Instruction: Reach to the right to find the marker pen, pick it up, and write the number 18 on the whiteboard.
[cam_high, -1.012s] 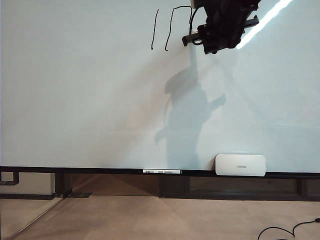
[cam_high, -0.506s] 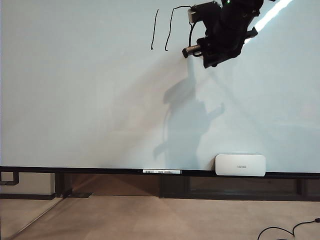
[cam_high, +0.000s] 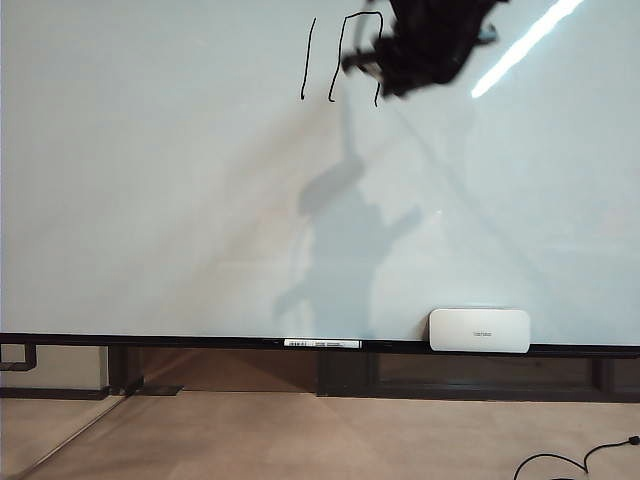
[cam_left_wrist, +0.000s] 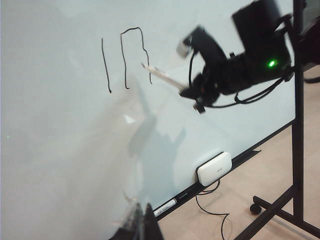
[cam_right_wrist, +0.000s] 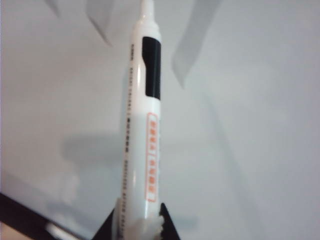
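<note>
1. The left tool (cam_left_wrist: 142, 225) sits low beside the whiteboard (cam_high: 150, 200), well away from the writing; only dark finger ends show at the frame edge, and it is closed, holding nothing.
2. The number 18 (cam_high: 340, 58) is unfinished: a slanted "1" and an open arch of the "8" stand high on the board.
3. The right tool (cam_high: 420, 45) is closed on the marker pen (cam_right_wrist: 145, 125), gripping the rear of the barrel, tip toward the board beside the arch's right leg.
4. The pen looks light, stiff and smooth-barrelled; it could slip or pivot under pressure, so a firm hold well behind the tip suits it.
</note>
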